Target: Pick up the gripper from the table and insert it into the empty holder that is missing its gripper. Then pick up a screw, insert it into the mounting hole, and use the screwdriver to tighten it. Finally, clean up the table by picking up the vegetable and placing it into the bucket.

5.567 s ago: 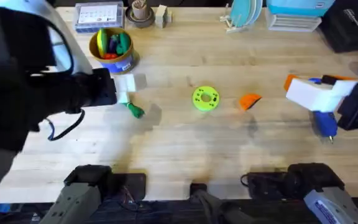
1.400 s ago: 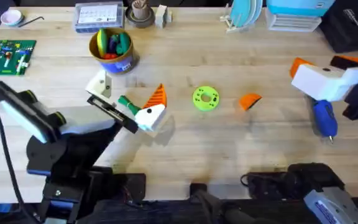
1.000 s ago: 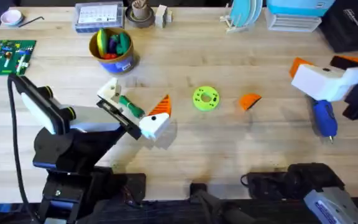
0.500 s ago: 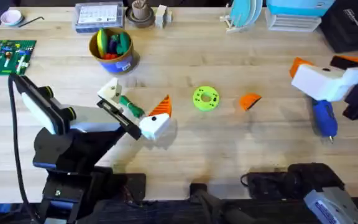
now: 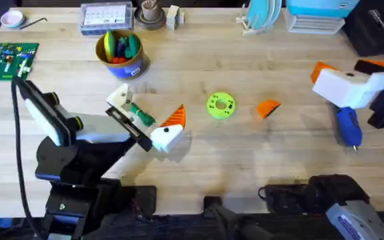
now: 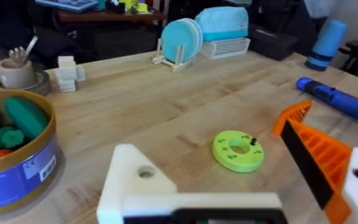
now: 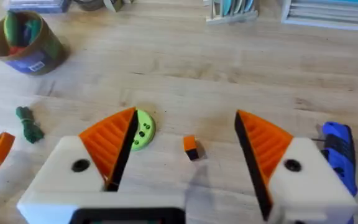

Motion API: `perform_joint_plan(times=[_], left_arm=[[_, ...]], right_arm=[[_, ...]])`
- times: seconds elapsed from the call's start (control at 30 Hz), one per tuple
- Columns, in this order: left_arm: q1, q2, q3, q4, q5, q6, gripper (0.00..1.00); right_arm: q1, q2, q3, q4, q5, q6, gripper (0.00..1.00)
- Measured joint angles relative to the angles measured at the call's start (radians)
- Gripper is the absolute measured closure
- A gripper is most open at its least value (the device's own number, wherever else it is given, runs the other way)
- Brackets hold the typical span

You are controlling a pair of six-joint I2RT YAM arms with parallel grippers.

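The left end effector (image 5: 144, 123) sits low over the counter (image 5: 245, 160), spread wide and grasping nothing. One side carries a bare white holder (image 5: 117, 99) with no orange finger; the other carries a white block with an orange ribbed finger (image 5: 175, 118). The dark green vegetable (image 5: 141, 114) lies on the counter between those two sides, nearer the bare holder; whether it touches either cannot be told. Beyond the bare holder stands the bucket (image 5: 119, 53), blue outside with a yellow rim, toy vegetables already inside it.

Just past the left end effector's orange finger, toward the right arm, lies a lime green disc (image 5: 220, 105) with holes. Beside that, on its far side from the left arm, the loose orange gripper (image 5: 268, 108) rests on the counter, well apart from both end effectors.

The right end effector (image 7: 185, 140) is released, both orange fingers spread with nothing between them, held above the counter near its right edge. The blue screwdriver (image 5: 347, 127) lies on the counter just beside and partly under this end effector's white block.
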Motion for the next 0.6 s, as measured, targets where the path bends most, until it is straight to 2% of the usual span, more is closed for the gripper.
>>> perform_joint_plan(times=[0.23,0.6], left_arm=[[0.0,0.0,0.0,-0.009,0.137,0.062,0.007],[0.0,0.0,0.0,-0.027,0.304,0.086,0.007]], right_arm=[[0.0,0.0,0.0,0.001,0.0,0.0,0.007],[0.0,0.0,0.0,0.0,0.0,0.0,0.007]])
